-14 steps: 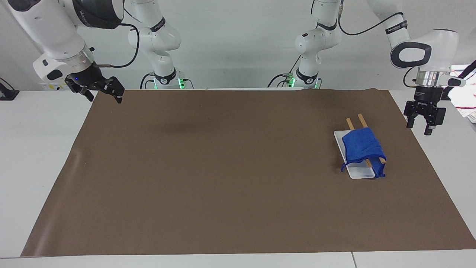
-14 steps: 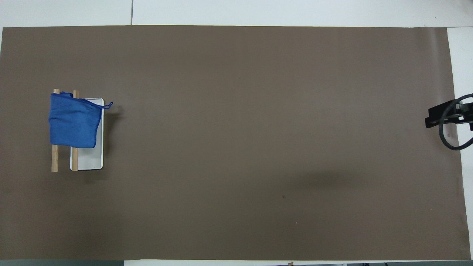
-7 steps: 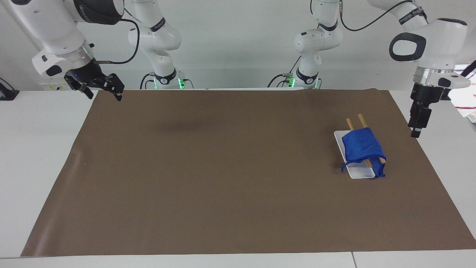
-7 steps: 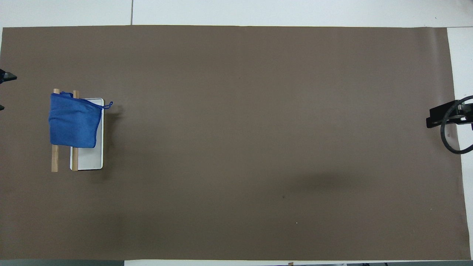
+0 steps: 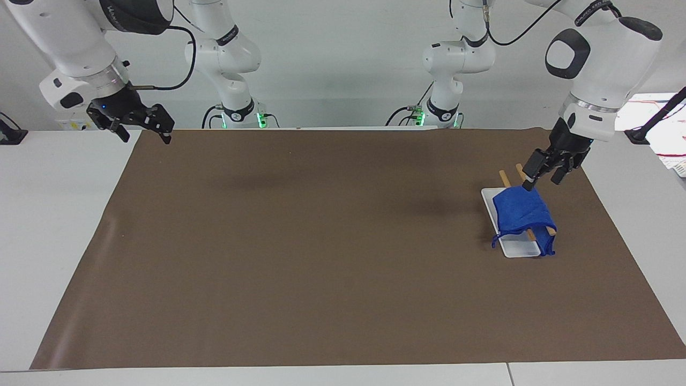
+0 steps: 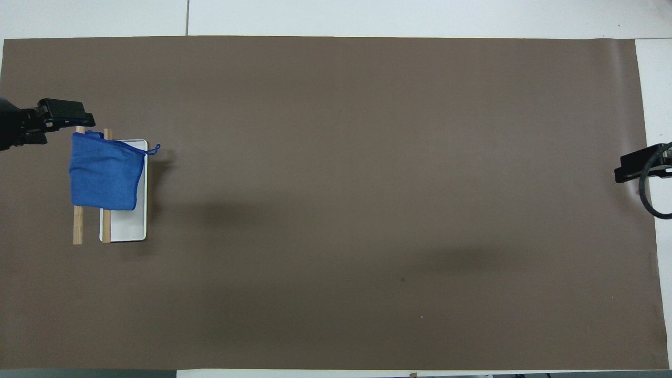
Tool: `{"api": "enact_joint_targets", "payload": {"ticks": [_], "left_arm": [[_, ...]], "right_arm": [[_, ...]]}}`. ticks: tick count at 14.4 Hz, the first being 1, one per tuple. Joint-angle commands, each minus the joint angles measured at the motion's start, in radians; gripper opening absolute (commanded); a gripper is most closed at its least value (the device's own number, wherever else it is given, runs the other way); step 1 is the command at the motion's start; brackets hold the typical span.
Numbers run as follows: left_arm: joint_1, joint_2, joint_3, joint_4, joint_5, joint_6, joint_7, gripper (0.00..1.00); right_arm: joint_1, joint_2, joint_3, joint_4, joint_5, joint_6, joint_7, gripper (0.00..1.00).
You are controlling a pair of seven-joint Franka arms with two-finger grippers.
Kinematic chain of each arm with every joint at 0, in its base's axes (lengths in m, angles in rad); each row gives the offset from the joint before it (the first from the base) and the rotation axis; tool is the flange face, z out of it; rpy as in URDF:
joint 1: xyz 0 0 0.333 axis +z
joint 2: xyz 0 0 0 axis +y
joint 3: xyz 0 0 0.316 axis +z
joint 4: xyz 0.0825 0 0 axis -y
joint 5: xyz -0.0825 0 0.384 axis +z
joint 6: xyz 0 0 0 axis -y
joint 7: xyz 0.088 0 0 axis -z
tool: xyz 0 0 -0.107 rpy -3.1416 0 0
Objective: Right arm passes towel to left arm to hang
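Observation:
The royal-blue towel [image 5: 521, 213] [image 6: 106, 170] hangs draped over two wooden rails [image 5: 504, 177] [image 6: 77, 227] of a rack with a white base [image 5: 520, 248] [image 6: 126, 226], at the left arm's end of the table. Its loop cord [image 6: 153, 151] dangles off one corner. My left gripper [image 5: 542, 182] [image 6: 64, 126] is open and empty, in the air close to the rack's rails and the towel's edge, and I see no contact. My right gripper [image 5: 144, 135] is open and empty, raised over the middle of the mat's short edge at the right arm's end. Only its edge [image 6: 636, 167] shows in the overhead view.
A brown mat [image 5: 321, 241] covers most of the white table. The two arm bases with green lights [image 5: 241, 115] [image 5: 439, 115] stand at the robots' edge. Papers [image 5: 667, 136] lie off the mat at the left arm's end.
My left gripper has swung in from the table's edge toward the rack and turned, now close by the towel. My right gripper has drifted slightly up and outward. The towel has not moved.

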Motion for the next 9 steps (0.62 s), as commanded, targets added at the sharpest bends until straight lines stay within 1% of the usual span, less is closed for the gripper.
{"api": "enact_joint_targets", "payload": {"ticks": [1,3,5,6,8,9], "left_arm": [[-0.008,0.116,0.014,0.237,0.040,-0.212,0.089,1.00],[-0.008,0.138,0.014,0.310,0.065,-0.297,0.154,1.00],[-0.008,0.121,0.012,0.319,0.069,-0.340,0.174,1.00],[-0.016,0.085,0.003,0.297,0.066,-0.354,0.185,1.00],[-0.023,-0.001,-0.002,0.185,0.068,-0.372,0.234,1.00],[-0.023,-0.030,-0.002,0.143,0.068,-0.363,0.241,1.00]], "right_arm": [[-0.014,-0.007,0.010,0.001,0.003,-0.005,-0.026,1.00],[-0.014,-0.007,0.010,0.001,0.004,-0.007,-0.026,1.00],[-0.015,-0.007,0.010,0.001,0.027,-0.011,-0.026,1.00],[-0.015,-0.007,0.008,0.001,0.032,-0.010,-0.026,1.00],[-0.024,-0.007,0.008,0.001,0.032,-0.005,-0.024,1.00],[-0.026,-0.007,0.008,0.001,0.032,-0.005,-0.023,1.00]]}}
